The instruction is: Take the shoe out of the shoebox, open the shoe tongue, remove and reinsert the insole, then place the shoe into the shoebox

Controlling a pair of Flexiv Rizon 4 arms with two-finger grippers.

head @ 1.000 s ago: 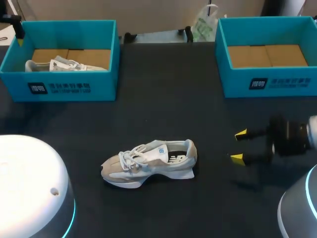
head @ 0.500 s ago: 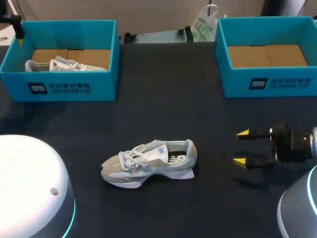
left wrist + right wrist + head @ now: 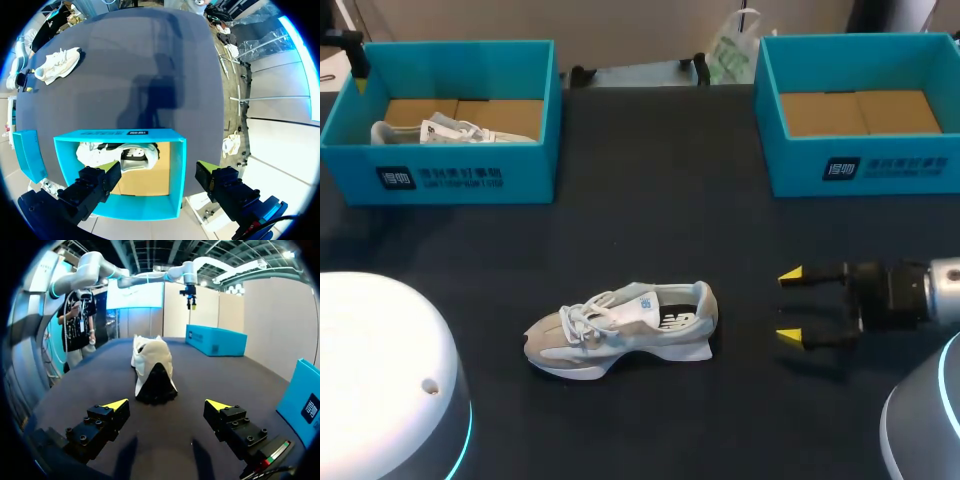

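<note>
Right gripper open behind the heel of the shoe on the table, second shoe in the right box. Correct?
No: the second shoe is in the left box, per the head view. Right gripper is open behind the heel of the shoe on the table.

Head view: taken from high behind robot, aimed down on table (image 3: pixel 660 200); loose shoe (image 3: pixel 620 328) seen side-on, mid-distance.
Left wrist view: taken high, well apart from loose shoe, aimed straight down on shoebox (image 3: pixel 160 135).
Right wrist view: taken low, near loose shoe's heel, aimed level.
Loose shoe shared by all three.
</note>
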